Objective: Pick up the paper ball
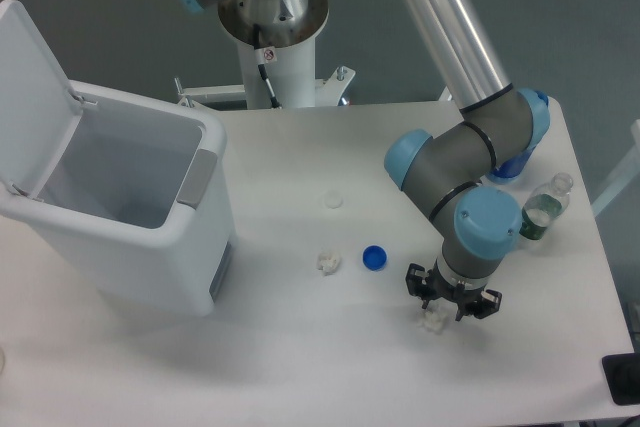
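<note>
The gripper (451, 299) points straight down, fingers spread open and holding nothing, just above the paper ball (434, 320) near the table's (300, 377) front right. The arm (455, 162) slants down from behind. A bin (120, 207) stands left.

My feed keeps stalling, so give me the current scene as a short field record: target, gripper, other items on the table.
target: paper ball, on the table near the front right
gripper: gripper directly over the paper ball, fingers either side, not visibly closed
other wad: cream paper wad, left of blue cap
disc: white disc
bin: white bin, lid open, left side
bottle: clear bottle, right edge
</note>
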{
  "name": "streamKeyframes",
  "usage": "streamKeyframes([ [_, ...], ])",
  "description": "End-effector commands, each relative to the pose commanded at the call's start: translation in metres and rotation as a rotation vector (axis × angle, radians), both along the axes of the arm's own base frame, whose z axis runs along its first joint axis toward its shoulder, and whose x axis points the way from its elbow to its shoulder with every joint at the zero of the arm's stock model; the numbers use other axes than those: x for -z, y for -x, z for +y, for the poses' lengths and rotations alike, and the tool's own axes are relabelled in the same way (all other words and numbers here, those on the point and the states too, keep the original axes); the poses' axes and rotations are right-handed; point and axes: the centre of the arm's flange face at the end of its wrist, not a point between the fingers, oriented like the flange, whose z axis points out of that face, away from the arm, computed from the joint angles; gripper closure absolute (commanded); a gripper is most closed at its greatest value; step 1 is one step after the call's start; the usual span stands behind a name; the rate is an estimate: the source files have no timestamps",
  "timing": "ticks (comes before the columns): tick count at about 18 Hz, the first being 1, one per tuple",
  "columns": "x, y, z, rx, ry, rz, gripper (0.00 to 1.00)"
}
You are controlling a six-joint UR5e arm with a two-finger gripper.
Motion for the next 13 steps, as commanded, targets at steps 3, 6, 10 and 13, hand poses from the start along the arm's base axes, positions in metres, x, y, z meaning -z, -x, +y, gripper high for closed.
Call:
streamKeyframes([
  [3, -0.001, 0.000, 0.000, -0.002, -0.001, 0.001, 0.61],
  [6, -0.005, 0.000, 0.000, 0.000, -0.005, 0.006, 0.80],
  [10, -0.015, 0.000, 0.000, -0.001, -0.013, 0.015, 0.92],
  [13, -0.030, -0.002, -0.003, -0.006, -0.026, 0.027, 0.91],
])
